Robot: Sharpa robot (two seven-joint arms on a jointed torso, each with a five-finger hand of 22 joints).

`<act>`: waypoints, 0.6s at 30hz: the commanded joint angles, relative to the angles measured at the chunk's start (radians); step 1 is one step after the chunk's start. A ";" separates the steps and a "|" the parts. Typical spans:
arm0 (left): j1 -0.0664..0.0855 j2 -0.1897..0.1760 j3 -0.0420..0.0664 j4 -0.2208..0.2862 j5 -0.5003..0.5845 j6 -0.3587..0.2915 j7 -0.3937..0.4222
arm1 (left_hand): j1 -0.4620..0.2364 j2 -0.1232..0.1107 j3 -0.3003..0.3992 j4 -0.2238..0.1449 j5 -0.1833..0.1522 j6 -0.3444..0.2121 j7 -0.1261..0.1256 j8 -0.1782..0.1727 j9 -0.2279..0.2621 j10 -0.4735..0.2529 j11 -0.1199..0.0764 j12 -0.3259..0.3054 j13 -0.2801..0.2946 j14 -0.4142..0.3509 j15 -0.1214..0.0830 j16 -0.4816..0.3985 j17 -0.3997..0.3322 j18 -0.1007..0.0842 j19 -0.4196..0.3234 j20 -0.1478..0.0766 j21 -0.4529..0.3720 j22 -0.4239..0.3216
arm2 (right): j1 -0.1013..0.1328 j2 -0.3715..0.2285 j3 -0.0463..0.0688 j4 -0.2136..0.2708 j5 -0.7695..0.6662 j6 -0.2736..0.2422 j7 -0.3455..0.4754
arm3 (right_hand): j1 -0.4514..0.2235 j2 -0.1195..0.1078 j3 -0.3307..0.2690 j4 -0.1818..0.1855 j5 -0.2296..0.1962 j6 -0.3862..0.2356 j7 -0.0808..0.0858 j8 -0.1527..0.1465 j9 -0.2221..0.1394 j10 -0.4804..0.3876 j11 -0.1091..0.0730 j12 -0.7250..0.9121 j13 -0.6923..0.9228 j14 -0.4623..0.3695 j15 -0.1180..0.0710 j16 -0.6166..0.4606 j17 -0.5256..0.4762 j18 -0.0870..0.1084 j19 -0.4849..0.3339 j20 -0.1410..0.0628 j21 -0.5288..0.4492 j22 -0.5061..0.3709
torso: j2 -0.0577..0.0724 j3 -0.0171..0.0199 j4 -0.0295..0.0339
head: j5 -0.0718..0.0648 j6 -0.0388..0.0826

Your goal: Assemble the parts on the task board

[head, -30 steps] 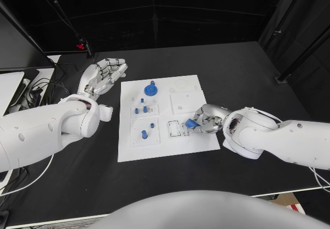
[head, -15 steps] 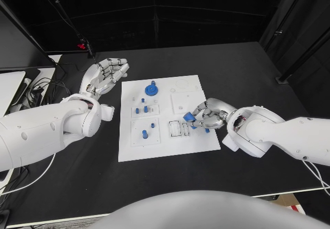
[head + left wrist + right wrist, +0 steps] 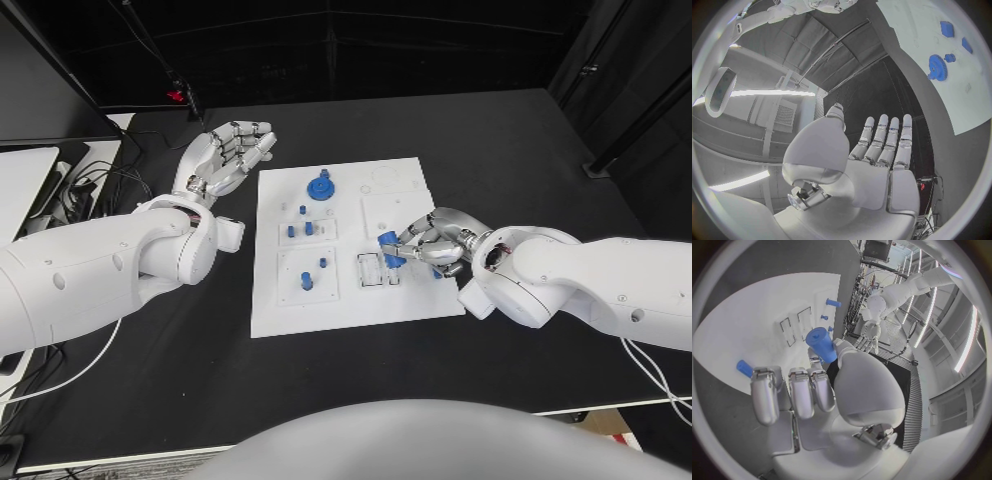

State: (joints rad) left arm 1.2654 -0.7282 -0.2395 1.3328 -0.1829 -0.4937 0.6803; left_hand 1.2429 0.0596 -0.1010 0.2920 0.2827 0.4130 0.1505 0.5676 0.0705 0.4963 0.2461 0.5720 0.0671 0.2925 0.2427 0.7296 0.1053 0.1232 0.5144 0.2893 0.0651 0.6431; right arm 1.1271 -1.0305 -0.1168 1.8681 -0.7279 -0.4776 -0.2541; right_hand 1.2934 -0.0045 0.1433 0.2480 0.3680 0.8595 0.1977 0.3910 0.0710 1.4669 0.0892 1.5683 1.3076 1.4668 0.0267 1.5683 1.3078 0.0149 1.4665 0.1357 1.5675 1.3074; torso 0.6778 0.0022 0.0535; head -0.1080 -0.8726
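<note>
The white task board [image 3: 339,305] lies mid-table. On it are a blue gear [image 3: 320,187], small blue pegs [image 3: 297,230] and another blue peg [image 3: 309,280] in square plates. My right hand [image 3: 430,245] hovers over the board's right half and pinches a blue cylindrical part [image 3: 389,243], also clear in the right wrist view [image 3: 821,344] between thumb and fingers. A small blue piece [image 3: 744,368] lies on the board by the fingertips. My left hand [image 3: 224,160] is held flat and empty over the black table beyond the board's far left corner; the left wrist view shows its fingers [image 3: 882,140] straight, with the gear [image 3: 937,67] beyond.
A slotted plate [image 3: 374,270] sits just left of my right hand. A monitor [image 3: 22,185] and cables [image 3: 80,185] lie at the table's left edge, and a stand with a red clip [image 3: 180,97] is at the back. Bare black table surrounds the board.
My right hand has carried the blue part a little toward the board's middle and farther away. The left hand has stayed put.
</note>
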 commanded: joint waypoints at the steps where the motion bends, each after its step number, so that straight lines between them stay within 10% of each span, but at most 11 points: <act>1: 0.001 0.001 0.001 0.000 0.001 0.009 0.057 | -0.001 0.012 -0.007 0.000 0.007 -0.006 0.138 0.003 -0.001 -0.007 0.002 0.005 -0.001 -0.007 0.000 0.004 -0.002 -0.015 0.005 0.000 0.006 -0.001 | 0.002 0.014 0.001 -0.008 0.047 0.040 -0.026 | -0.011 0.002 -0.002 0.008 0.000 0.052 -0.046 -0.008 0.000 0.104 -0.003 0.003 0.263 0.104 -0.008 0.002 0.263 -0.015 0.104 -0.009 0.003 0.263 | 0.000 0.0003 -0.0009 | 0.007 0.000; 18: 0.000 0.000 0.001 0.001 0.001 0.010 0.057 | 0.000 0.014 -0.008 0.000 0.008 -0.007 0.138 0.004 -0.002 -0.007 0.002 0.006 -0.001 -0.007 0.000 0.006 -0.003 -0.015 0.004 0.000 0.006 -0.002 | 0.002 0.076 0.001 -0.040 -0.091 0.073 -0.162 | -0.026 0.015 -0.015 0.028 0.002 0.057 -0.046 -0.020 0.001 0.104 -0.003 0.003 0.263 0.104 -0.007 0.002 0.263 -0.015 0.104 -0.008 0.003 0.263 | 0.001 0.0007 -0.0012 | 0.022 0.000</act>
State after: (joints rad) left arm 1.2646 -0.7292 -0.2395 1.3327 -0.1829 -0.4915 0.6803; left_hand 1.2429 0.0596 -0.1009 0.2919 0.2879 0.4130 0.1505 0.5676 0.0705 0.4963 0.2461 0.5720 0.0671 0.2925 0.2427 0.7296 0.1032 0.1233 0.5144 0.2893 0.0651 0.6419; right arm 1.1270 -0.9567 -0.1171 1.8283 -0.7788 -0.4280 -0.3729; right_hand 1.2774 0.0094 0.1263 0.2704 0.3679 0.8691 0.1910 0.3754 0.0704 1.4669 0.0893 1.5683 1.3076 1.4668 0.0268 1.5683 1.3076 0.0149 1.4665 0.1358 1.5675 1.3074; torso 0.6784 0.0032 0.0516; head -0.0865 -0.8726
